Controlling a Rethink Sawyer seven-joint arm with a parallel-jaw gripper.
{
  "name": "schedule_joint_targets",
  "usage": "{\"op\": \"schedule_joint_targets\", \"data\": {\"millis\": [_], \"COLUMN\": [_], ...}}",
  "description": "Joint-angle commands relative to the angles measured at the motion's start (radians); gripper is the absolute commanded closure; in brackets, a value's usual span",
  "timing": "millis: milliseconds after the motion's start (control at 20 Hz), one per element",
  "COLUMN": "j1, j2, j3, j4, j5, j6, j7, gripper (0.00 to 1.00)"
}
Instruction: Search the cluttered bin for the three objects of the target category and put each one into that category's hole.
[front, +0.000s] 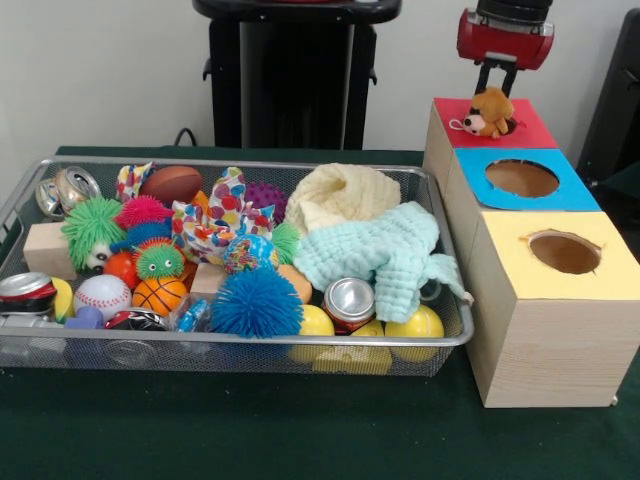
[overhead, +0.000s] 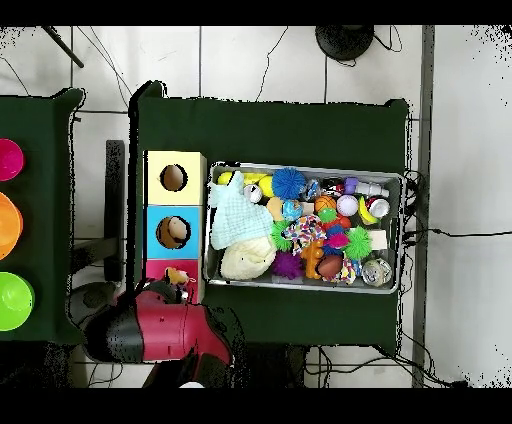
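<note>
From the front, a wire bin (front: 30, 200) sits on a green surface (front: 250, 430), packed with clutter: several spiky balls (green (front: 92, 228), pink (front: 143, 210), blue (front: 256, 302), purple), three yellow balls along the near edge, a baseball (front: 102, 294), a small basketball (front: 159, 295), two cloths and at least three cans. Beside it stand three wooden boxes, topped red (front: 530, 128), blue (front: 575, 195) and yellow (front: 520, 240), each with one hole. A plush toy (front: 488, 112) rests in the red box's hole. The claw (front: 498, 82) hangs straight down just above the toy; whether it is clenched or released I cannot tell. The wall behind is plain white.

From overhead, the same bin (overhead: 395, 180) and three boxes line up; the red arm (overhead: 150, 330) reaches over the red box, and three coloured bowls sit on a second surface (overhead: 40, 120) beside it. The floor is tiled.
</note>
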Motion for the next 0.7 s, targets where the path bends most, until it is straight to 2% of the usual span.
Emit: {"op": "schedule_joint_targets", "data": {"millis": [50, 700], "j1": [-0.01, 0.011], "j2": [0.153, 0.146], "j3": [0.062, 0.04], "j4": [0.093, 0.09], "j5": [0.074, 0.113], "j6": [-0.115, -0.104], "j7": [0.29, 0.263], "gripper": [1.0, 1.0]}}
